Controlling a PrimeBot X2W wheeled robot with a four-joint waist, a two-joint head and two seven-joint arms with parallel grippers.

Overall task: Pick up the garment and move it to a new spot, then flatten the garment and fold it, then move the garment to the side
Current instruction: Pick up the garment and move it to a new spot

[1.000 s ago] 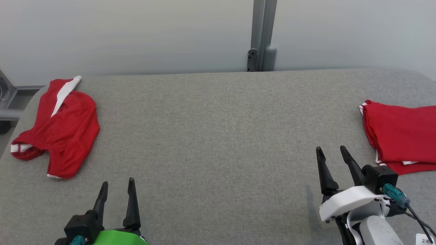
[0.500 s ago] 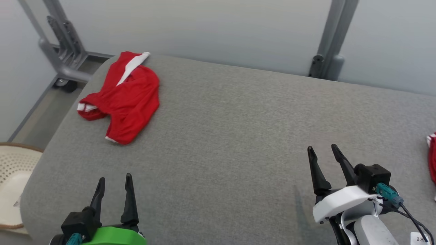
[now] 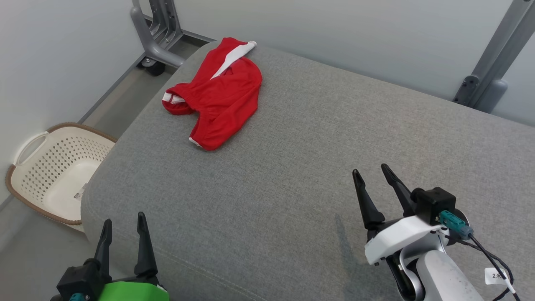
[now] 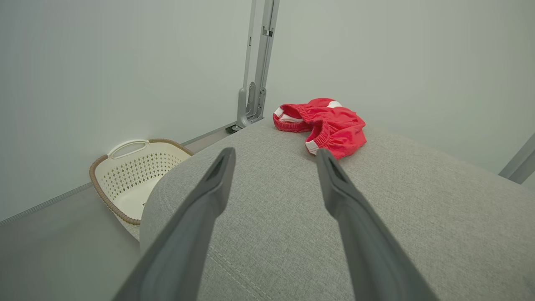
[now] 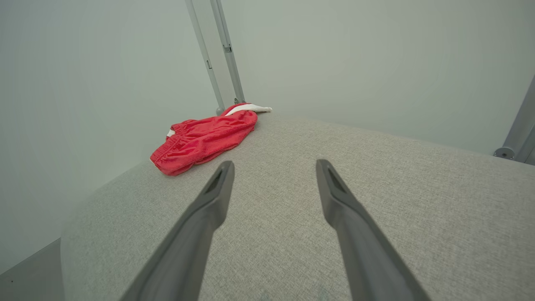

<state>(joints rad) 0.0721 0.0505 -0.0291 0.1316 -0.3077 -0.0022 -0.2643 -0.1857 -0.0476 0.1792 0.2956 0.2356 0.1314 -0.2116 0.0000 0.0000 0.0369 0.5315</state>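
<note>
Two sets of dark fingers spread wide, gripping nothing: left gripper [image 3: 124, 218] at the near corner of the grey cushioned surface [image 3: 292, 175], right gripper [image 3: 370, 169] further in. Likely hazards: pinching only a top layer and dragging the heap out lopsided; nudging it off the left edge toward the basket [image 3: 54, 165] on the floor. Appearance of the garment [image 3: 217, 100]: red shorts with white trim, crumpled, waistband gaping, at the far-left corner, well apart from both grippers.

Even, soft light; wrist views perhaps edge-warped.
</note>
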